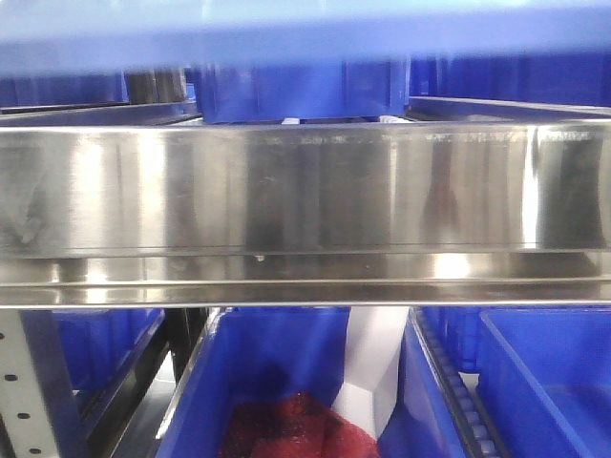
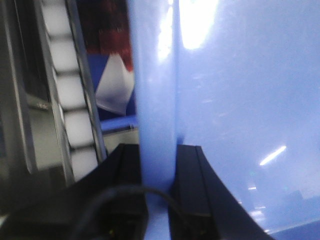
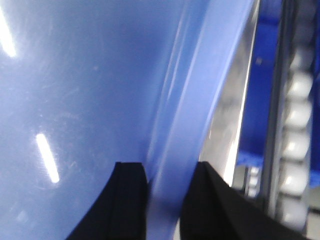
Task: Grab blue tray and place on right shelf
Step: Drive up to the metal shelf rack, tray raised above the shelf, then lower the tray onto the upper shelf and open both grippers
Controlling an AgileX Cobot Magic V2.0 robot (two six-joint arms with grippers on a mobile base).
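1 tray [image 1: 286, 29] of glossy light-blue plastic is seen as a blurred band at 12 o'clock in the front view, above the broad brushed-steel lip of 1 shelf [image 1: 305, 200]. Its rolled rim is clamped from both sides by 2 grippers, the left gripper [image 2: 157, 150] and the right gripper [image 3: 167, 170], each with 2 black fingers closed on it. Dark-blue bins [image 1: 544, 382] are seen below the lip. A red bundle [image 1: 286, 429] lies in the 1 at 6 o'clock. 1 grey perforated post [image 1: 19, 382] stands at 7 o'clock.
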